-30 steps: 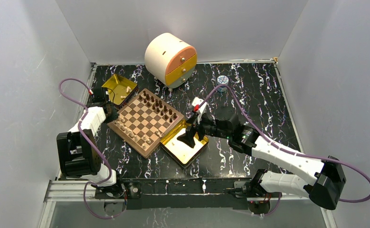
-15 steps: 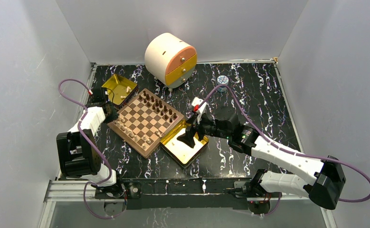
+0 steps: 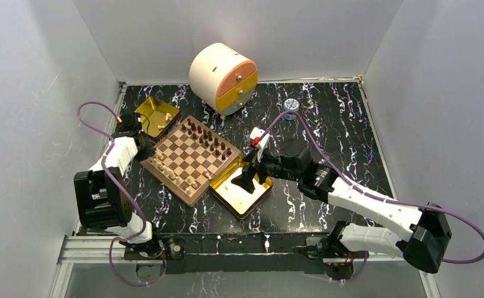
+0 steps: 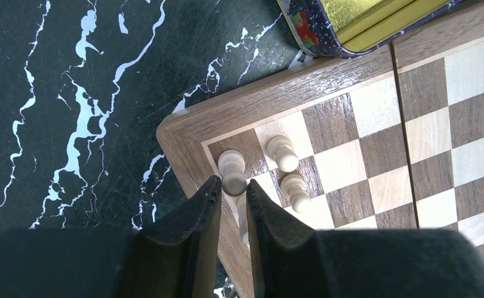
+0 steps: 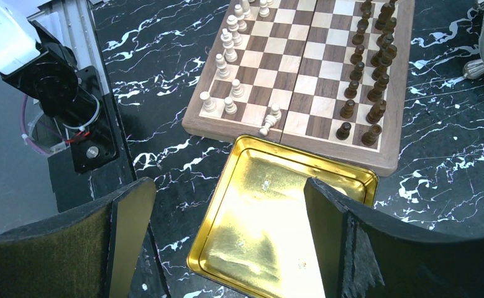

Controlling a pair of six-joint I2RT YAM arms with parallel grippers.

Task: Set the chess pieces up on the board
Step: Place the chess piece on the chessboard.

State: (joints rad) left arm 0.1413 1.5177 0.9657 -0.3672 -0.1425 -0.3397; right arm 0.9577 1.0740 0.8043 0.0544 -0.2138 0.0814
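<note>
The board [image 3: 192,159] lies at the left centre of the table. Dark brown pieces [image 3: 211,140] line its far-right side and light tan pieces [image 3: 172,174] its near-left side. My left gripper [image 3: 144,148] is at the board's left corner [image 4: 276,93], shut on a light tan piece [image 4: 244,218] that lies between its fingers, next to standing light pieces [image 4: 283,153]. My right gripper [image 3: 246,179] hangs wide open and empty [image 5: 228,186] above an empty gold tin [image 5: 212,208]. One light piece [image 5: 268,126] lies tipped over at the board's near edge [image 5: 314,144].
The empty gold tin [image 3: 240,212] touches the board's near-right side. A second gold tin [image 3: 147,109] holding a few light pieces [image 3: 166,116] sits behind the board's left corner. A round cream drawer box [image 3: 222,77] stands at the back. A small round disc [image 3: 291,104] lies to its right.
</note>
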